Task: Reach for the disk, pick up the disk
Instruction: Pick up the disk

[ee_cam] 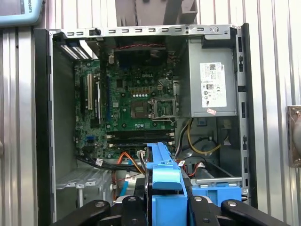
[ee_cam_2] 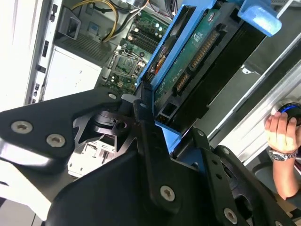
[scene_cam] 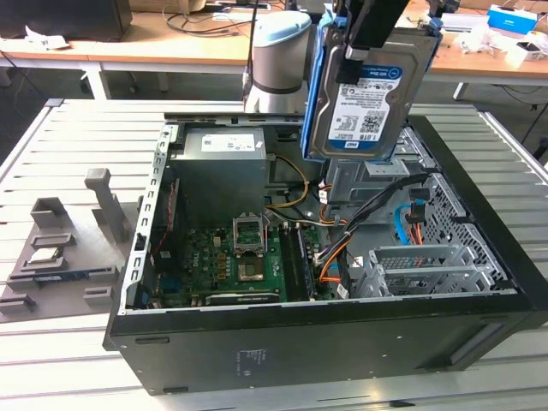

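Note:
The disk (scene_cam: 364, 98), silver with a blue-and-white label and blue side rails, hangs tilted in the air above the open computer case (scene_cam: 342, 342). My gripper (scene_cam: 358, 47) is shut on its upper end, the black fingers clamping it from both sides. In the second wrist view the disk (ee_cam_2: 197, 56) shows its green circuit board and connector edge, held between the gripper's (ee_cam_2: 157, 125) black fingers (ee_cam_2: 141, 117). The first wrist view looks down past the disk's blue rail (ee_cam: 164, 183) into the case.
Inside the case lie the motherboard (scene_cam: 240, 257), the grey power supply (scene_cam: 223, 171), loose cables (scene_cam: 342, 248) and an empty drive cage (scene_cam: 419, 265). A grey fixture (scene_cam: 60, 248) sits on the slatted table at the exterior view's left. A person's hand (ee_cam_2: 282, 134) is beside the case.

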`<state>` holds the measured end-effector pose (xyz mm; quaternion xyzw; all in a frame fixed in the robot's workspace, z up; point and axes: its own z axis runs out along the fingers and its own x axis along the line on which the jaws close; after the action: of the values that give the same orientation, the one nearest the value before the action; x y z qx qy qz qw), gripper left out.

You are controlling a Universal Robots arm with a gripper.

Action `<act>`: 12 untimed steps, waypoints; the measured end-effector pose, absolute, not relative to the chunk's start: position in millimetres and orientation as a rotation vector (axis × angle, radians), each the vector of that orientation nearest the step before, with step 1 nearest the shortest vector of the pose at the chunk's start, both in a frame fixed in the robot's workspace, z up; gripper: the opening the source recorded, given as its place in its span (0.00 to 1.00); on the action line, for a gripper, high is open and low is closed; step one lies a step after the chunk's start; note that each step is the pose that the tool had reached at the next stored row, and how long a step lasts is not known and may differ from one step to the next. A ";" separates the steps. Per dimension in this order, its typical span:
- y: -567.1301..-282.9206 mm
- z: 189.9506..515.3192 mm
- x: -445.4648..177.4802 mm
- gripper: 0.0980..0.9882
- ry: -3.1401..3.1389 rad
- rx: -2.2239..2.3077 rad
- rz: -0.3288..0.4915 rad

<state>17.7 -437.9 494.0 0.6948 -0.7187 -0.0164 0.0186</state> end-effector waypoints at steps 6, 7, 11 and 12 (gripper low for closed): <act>-458.2 493.4 17.5 0.30 -2.232 2.157 -0.051; -460.5 493.3 17.5 0.30 -2.232 2.157 -0.051; -475.4 492.9 17.4 0.30 -2.232 2.157 -0.051; -479.9 492.7 17.3 0.30 -2.232 2.157 -0.051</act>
<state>17.3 -479.9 492.7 0.6946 -0.7190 -0.0165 0.0186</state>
